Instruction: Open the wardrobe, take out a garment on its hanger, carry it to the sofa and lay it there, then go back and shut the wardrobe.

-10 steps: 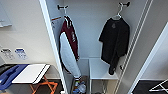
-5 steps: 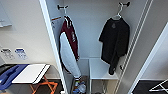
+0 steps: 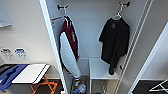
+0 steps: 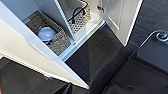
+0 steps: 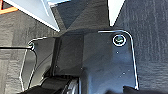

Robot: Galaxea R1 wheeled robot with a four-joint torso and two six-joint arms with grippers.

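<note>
Wardrobe (image 3: 87, 37) open, both doors swung wide. Black garment (image 3: 115, 42) hanging on white hanger (image 3: 119, 13) from a hook at the wardrobe's upper right corner. Maroon jacket (image 3: 68, 47) hanging toward the left edge. Woven basket (image 4: 47, 35) on the wardrobe floor. Jaw state of both grippers: open.

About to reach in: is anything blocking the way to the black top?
Nothing visible does. The wardrobe doors are open and the black top hangs clear on its hanger; the maroon jacket hangs apart, further left.
</note>
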